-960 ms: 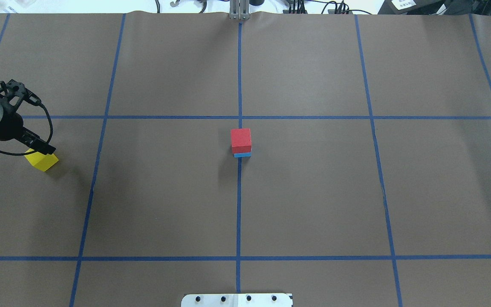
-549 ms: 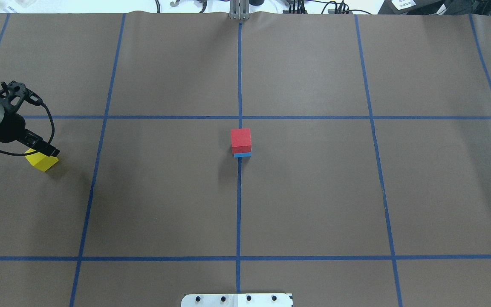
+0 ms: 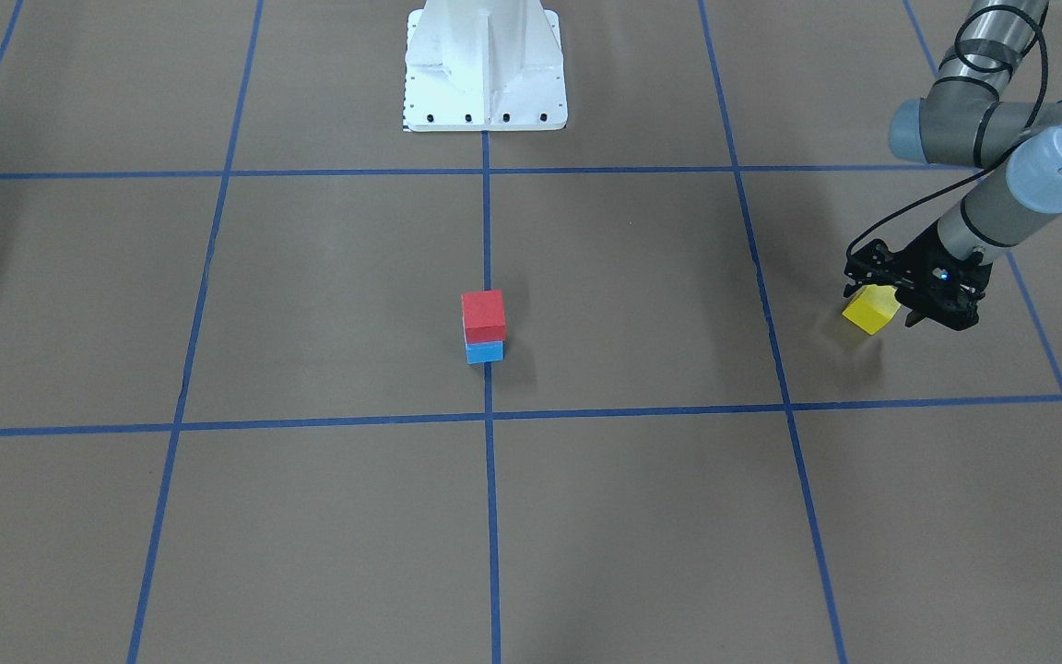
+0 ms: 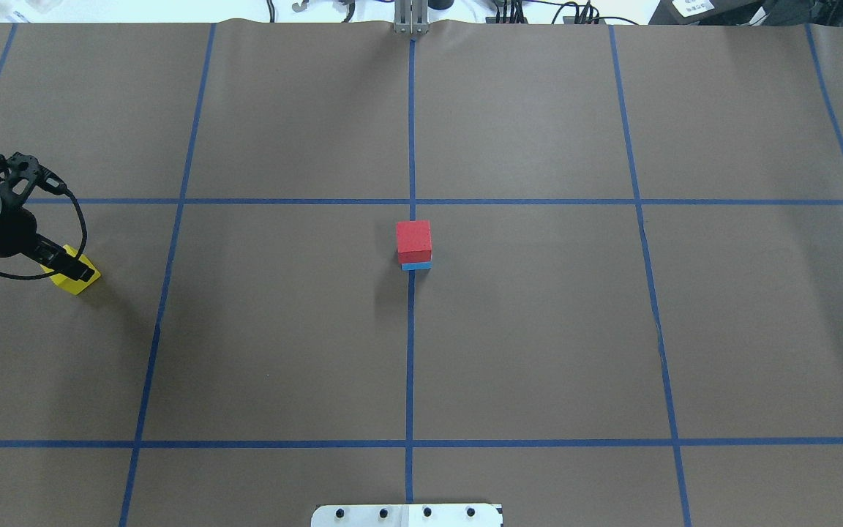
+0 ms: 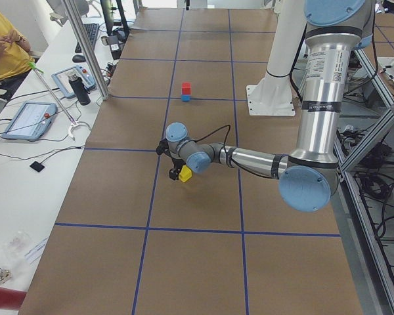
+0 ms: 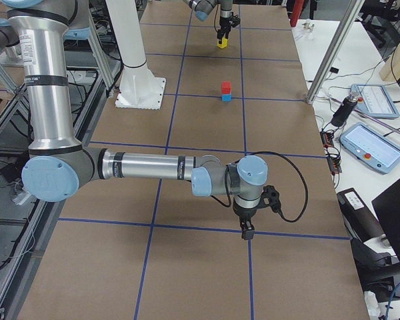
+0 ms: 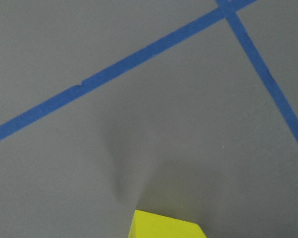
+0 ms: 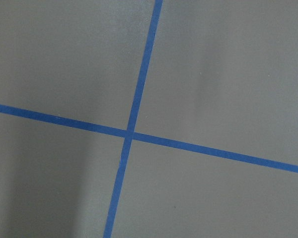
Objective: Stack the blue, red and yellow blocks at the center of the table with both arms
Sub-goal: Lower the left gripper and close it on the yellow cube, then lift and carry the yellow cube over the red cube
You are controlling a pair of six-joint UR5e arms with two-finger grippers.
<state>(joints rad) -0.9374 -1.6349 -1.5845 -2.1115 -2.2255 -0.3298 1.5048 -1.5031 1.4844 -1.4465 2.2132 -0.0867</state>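
A red block [image 4: 413,240] sits on a blue block [image 4: 416,266] at the table's center, also in the front view [image 3: 483,315]. A yellow block [image 4: 72,282] lies on the table at the far left; it shows in the front view [image 3: 867,311] and at the bottom of the left wrist view [image 7: 164,225]. My left gripper [image 4: 64,265] is down over the yellow block, its fingers open on either side of it. My right gripper [image 6: 246,233] hangs low over a tape crossing at the table's right end; I cannot tell whether it is open or shut.
Blue tape lines divide the brown table into a grid. The white robot base [image 3: 485,65] stands at the robot's edge of the table. Tablets and cables lie on the white bench [image 6: 370,140] beyond the far edge.
My left gripper has come down and moved slightly left, onto the yellow block. The yellow block and the red-on-blue stack have not moved.
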